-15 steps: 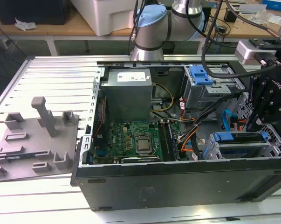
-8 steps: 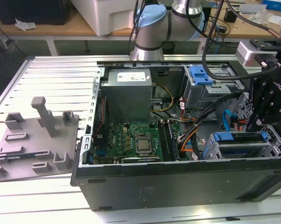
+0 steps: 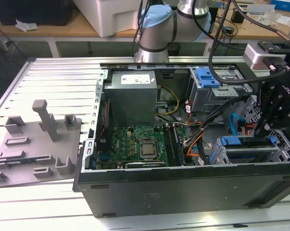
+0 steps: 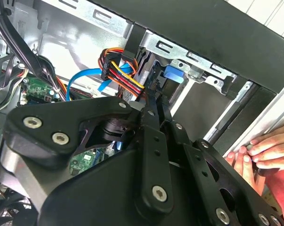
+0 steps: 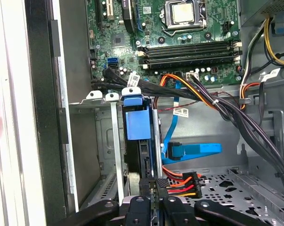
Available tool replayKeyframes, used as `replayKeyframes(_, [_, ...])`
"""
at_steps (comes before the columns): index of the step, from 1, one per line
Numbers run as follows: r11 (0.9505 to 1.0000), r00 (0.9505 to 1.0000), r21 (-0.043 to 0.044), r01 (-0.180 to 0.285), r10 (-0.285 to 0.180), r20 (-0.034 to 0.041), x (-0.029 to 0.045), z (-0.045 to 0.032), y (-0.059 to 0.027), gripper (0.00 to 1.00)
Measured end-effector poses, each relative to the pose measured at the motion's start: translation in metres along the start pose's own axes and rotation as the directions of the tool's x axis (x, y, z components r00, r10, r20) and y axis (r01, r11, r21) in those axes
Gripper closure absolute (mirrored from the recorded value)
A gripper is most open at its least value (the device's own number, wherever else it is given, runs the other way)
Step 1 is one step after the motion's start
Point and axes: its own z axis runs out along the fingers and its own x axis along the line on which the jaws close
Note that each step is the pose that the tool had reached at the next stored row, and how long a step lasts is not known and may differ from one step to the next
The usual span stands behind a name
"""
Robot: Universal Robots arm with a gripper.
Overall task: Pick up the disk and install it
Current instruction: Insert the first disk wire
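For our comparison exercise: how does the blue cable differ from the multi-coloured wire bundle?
The blue cable is one flat, single-coloured strip; the wire bundle is separate orange, red and yellow strands. The blue cable's connector is blue, the wire bundle's black. Both end beside the drive cage.

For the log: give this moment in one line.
hand at drive bay | disk in bay slot | person's fingers at case rim

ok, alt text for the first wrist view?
The disk, blue carrier edge-on, sits in a grey drive bay of an open computer case, with the gripper close at its near end. A motherboard and cable bundles lie beyond.
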Motion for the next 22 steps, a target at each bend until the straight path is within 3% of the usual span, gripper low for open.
replayKeyframes(22, [0.9998, 0.9998, 0.0017, 0.022, -0.022, -0.0019, 0.0, 0.0015, 0.0009, 0.83])
